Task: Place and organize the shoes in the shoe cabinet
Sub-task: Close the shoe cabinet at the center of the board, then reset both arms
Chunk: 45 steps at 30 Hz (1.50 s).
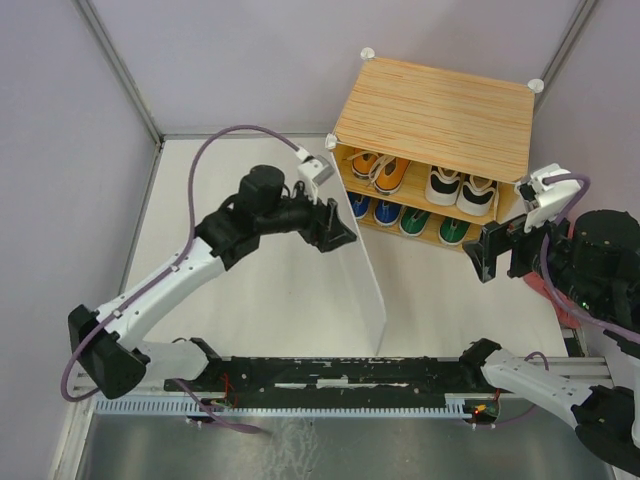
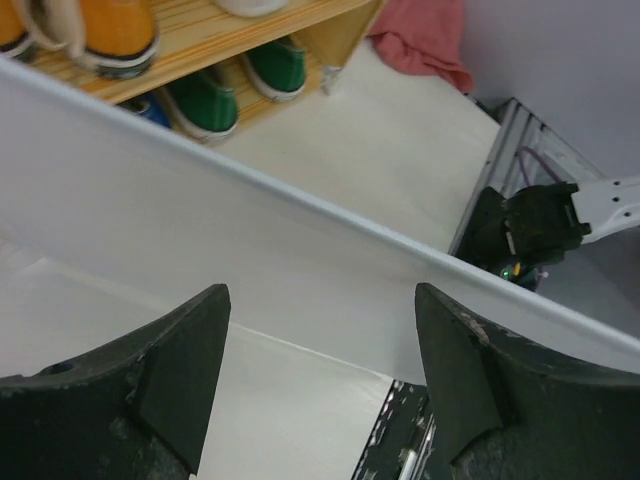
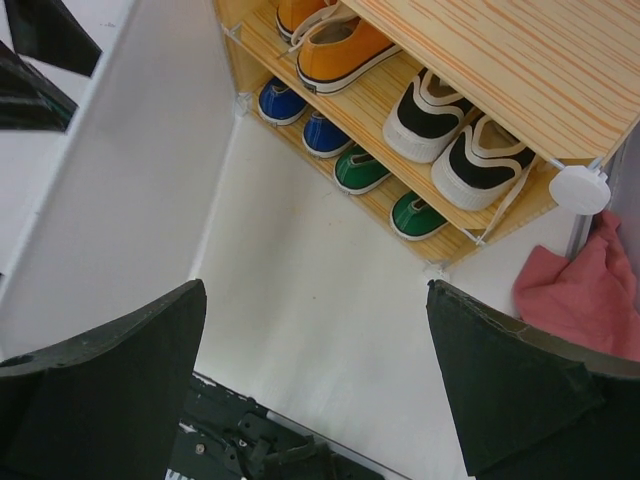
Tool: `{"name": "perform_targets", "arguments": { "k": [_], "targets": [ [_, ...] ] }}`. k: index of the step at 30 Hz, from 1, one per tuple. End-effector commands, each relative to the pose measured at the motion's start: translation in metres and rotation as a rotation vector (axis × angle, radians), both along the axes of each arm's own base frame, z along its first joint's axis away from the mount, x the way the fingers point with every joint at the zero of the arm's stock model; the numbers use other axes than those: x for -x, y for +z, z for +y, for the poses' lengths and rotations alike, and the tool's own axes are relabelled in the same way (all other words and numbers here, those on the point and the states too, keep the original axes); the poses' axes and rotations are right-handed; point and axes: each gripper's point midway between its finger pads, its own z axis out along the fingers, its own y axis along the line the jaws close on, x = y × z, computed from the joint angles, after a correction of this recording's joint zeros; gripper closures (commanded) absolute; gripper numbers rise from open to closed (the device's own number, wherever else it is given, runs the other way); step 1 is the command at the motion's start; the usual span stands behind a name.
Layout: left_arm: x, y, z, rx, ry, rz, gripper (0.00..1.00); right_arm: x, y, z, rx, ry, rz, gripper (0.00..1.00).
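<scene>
The shoe cabinet (image 1: 435, 105) stands at the far right of the desk (image 1: 250, 290) with its white door (image 1: 360, 280) swung open; the orange shoes (image 1: 380, 170) and black shoes (image 1: 460, 188) sit on its top shelf, the blue shoes (image 1: 372, 210) and green shoes (image 1: 432, 224) below. The left gripper (image 1: 335, 228) is at the door's top edge, its jaws wide apart and not holding anything. The right gripper (image 1: 497, 255) hangs near the cabinet's right side, jaws wide too and empty.
</scene>
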Motion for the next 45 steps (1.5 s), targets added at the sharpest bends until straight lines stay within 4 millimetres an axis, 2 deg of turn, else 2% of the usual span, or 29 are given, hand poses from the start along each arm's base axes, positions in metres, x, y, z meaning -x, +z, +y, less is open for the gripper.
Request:
{"name": "perform_targets", "arguments": {
  "k": [1,6,10,12,15,18,24,29,32,37,42,45],
  "targets": [
    [0.008,0.02,-0.061,0.188,-0.05,-0.03,0.2,-0.014,0.011,0.011,-0.061,-0.022,-0.034,0.01],
    [-0.01,0.003,-0.114,0.235,-0.033,-0.065,0.22,-0.022,0.019,0.01,-0.09,-0.06,-0.062,0.01],
    [-0.032,-0.003,-0.152,0.313,-0.019,-0.088,0.24,-0.027,0.022,0.011,-0.091,-0.074,-0.075,0.01],
    [-0.048,-0.012,-0.17,0.327,0.004,-0.099,0.25,-0.031,0.02,0.012,-0.089,-0.08,-0.07,0.01],
    [-0.068,-0.021,-0.185,0.35,0.055,-0.129,0.27,-0.036,0.017,0.011,-0.085,-0.113,-0.067,0.01],
    [-0.085,-0.027,-0.188,0.355,0.134,-0.169,0.27,-0.043,0.011,0.008,-0.085,-0.158,-0.062,0.01],
    [-0.108,-0.03,-0.17,0.312,0.304,-0.247,0.27,-0.056,-0.009,0.022,-0.049,-0.144,-0.003,0.01],
    [-0.121,-0.035,-0.131,0.24,0.505,-0.284,0.24,-0.069,-0.02,0.024,-0.023,-0.191,0.018,0.01],
    [-0.113,-0.034,-0.109,0.234,0.539,-0.298,0.23,-0.073,-0.026,0.025,-0.022,-0.205,0.02,0.01],
    [-0.078,-0.035,-0.081,0.23,0.491,-0.289,0.19,-0.081,-0.039,0.038,-0.062,-0.189,0.031,0.01],
    [-0.052,-0.07,-0.04,0.082,0.5,-0.245,0.05,-0.097,-0.069,0.043,-0.082,-0.284,0.082,0.01],
    [-0.039,-0.08,-0.015,0.033,0.517,-0.233,0.0,-0.104,-0.09,0.043,-0.087,-0.339,0.113,0.01]
  ]
}}
